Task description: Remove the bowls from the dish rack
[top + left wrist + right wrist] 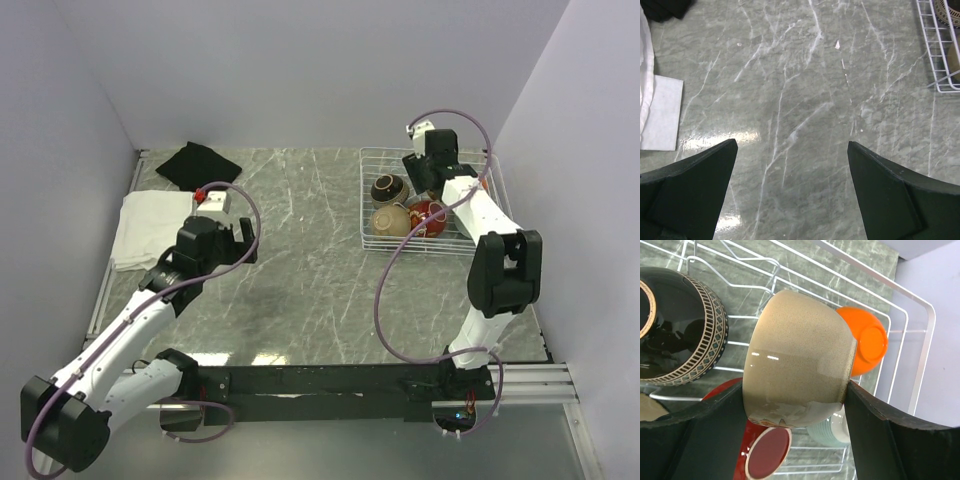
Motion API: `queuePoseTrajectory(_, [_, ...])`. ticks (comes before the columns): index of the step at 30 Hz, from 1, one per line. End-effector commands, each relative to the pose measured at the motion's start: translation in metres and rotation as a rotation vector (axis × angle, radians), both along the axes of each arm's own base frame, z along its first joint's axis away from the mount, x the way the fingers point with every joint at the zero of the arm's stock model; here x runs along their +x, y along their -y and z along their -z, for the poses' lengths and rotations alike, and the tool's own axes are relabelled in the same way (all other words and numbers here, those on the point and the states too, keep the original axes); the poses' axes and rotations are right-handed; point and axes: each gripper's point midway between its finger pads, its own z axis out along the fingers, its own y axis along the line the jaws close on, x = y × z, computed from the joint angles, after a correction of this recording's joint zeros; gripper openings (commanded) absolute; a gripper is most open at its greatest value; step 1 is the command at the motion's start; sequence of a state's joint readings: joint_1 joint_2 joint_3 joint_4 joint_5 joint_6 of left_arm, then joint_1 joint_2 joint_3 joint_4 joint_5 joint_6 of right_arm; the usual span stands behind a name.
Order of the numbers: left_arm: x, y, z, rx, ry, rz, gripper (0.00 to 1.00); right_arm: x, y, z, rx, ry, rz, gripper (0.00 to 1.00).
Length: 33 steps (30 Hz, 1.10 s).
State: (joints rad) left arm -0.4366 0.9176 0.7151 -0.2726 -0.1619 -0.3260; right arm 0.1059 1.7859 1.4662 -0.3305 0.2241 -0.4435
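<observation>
Bowls: none out yet, as far as any view shows; the task looks to be at its first pick. Top view: rack (380, 160) sits at the far right of the desk (300, 260). Inside it are a dark bowl (388, 187), a tan bowl (390, 220) and a red bowl (428, 215), plus a scrap of orange bowl (484, 183) past the right arm. No bowl lies on the desk outside the rack. Right arm is folded, elbow high at the near right, forearm reaching back over the rack. Right claw (422, 178) points down among the bowls; its spread can't be read from here. Left arm stretches low from the near left corner. Left claw (247, 240) hangs over the desk's left middle, near a white cloth (150, 225), with a black cloth (198, 163) beyond. Left wrist view: claw wide, nothing between its tips, bare desk below; rack corner at upper right, well apart. Right wrist view: fingers (880, 440) bracket a beige bowl (800, 355) lying on its side, foot to the right. Both finger edges look pressed to it, so I judge it pinched; whether it has left the wires I can't tell. Around it: dark bowl left, orange bowl right, red bowl below, a pale green bowl (832, 427) tucked under. Count: at least five, likely six, all left to move.
</observation>
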Motion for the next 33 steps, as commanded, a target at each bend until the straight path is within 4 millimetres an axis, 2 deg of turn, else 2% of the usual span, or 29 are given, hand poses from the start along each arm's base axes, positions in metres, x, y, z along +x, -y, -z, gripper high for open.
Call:
queuePoseTrajectory(1, [0.014,0.017,-0.033,-0.072,0.075,0.036,0.99,-0.002,0.005,-0.069,0.043,0.186,0.069,0.00])
queuePoseTrajectory(9, [0.029,0.037,-0.043,-0.134,0.085,0.076,0.99,-0.016,-0.007,-0.093,0.096,0.224,0.090,0.00])
queuePoseTrajectory(16, [0.051,0.071,-0.055,-0.263,0.081,0.142,0.99,-0.031,-0.034,-0.108,0.109,0.235,0.052,0.00])
queuePoseTrajectory(20, [0.062,0.088,-0.063,-0.318,0.104,0.182,0.99,-0.039,-0.056,-0.114,0.122,0.231,0.010,0.00])
queuePoseTrajectory(21, [0.065,0.091,-0.067,-0.329,0.110,0.189,0.99,-0.042,-0.066,-0.114,0.125,0.228,-0.015,0.00])
queuePoseTrajectory(22, [0.069,0.095,-0.061,-0.329,0.094,0.193,0.99,-0.044,-0.071,-0.118,0.136,0.237,-0.022,0.00])
queuePoseTrajectory(24, [0.073,0.103,-0.066,-0.354,0.097,0.218,0.99,-0.048,-0.085,-0.119,0.143,0.235,-0.054,0.00])
queuePoseTrajectory(27, [0.081,0.113,-0.059,-0.366,0.073,0.241,0.99,-0.052,-0.101,-0.122,0.164,0.232,-0.084,0.00])
queuePoseTrajectory(31, [0.087,0.123,-0.055,-0.379,0.058,0.266,0.99,-0.056,-0.126,-0.118,0.211,0.218,-0.135,0.00])
queuePoseTrajectory(33, [0.091,0.127,-0.053,-0.384,0.047,0.277,1.00,-0.057,-0.132,-0.117,0.220,0.209,-0.146,0.00])
